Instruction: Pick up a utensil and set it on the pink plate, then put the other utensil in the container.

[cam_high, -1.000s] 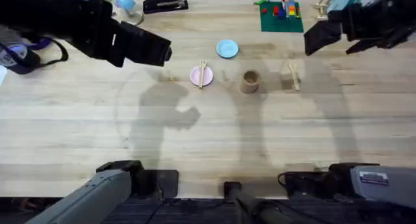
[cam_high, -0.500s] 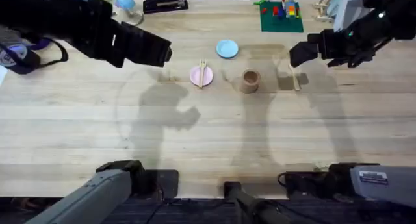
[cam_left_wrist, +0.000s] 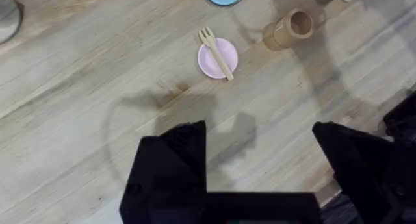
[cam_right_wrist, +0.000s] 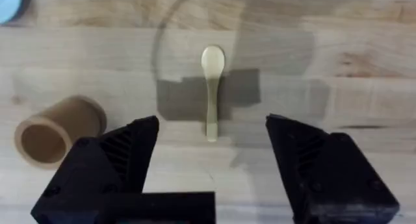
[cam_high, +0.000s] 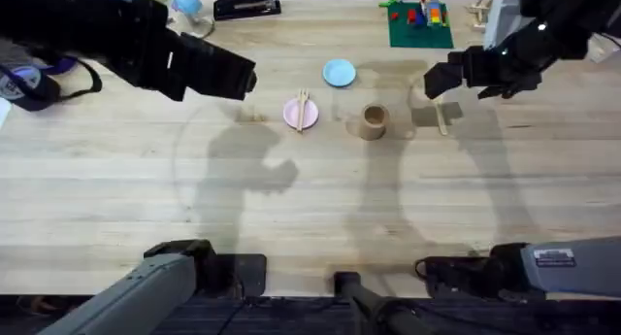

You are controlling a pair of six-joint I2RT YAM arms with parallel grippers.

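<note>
Your right hand (cam_right_wrist: 211, 160) spread wide above the spoon (cam_right_wrist: 212, 91) (flat on the worktop (cam_high: 291, 209)), fork (cam_high: 303, 109) across the pink plate (cam_high: 294, 113), container (cam_high: 374, 121) upright, left hand (cam_left_wrist: 260, 162) wide too

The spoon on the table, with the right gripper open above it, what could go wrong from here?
The spoon lies flat on the table, thin and low, so the open right gripper could scrape the wood or close without catching it. The container stands close beside it, so a sideways drift on descent might knock it over. The container's mouth is narrow, so a tilted spoon could catch the rim and fall outside.
</note>
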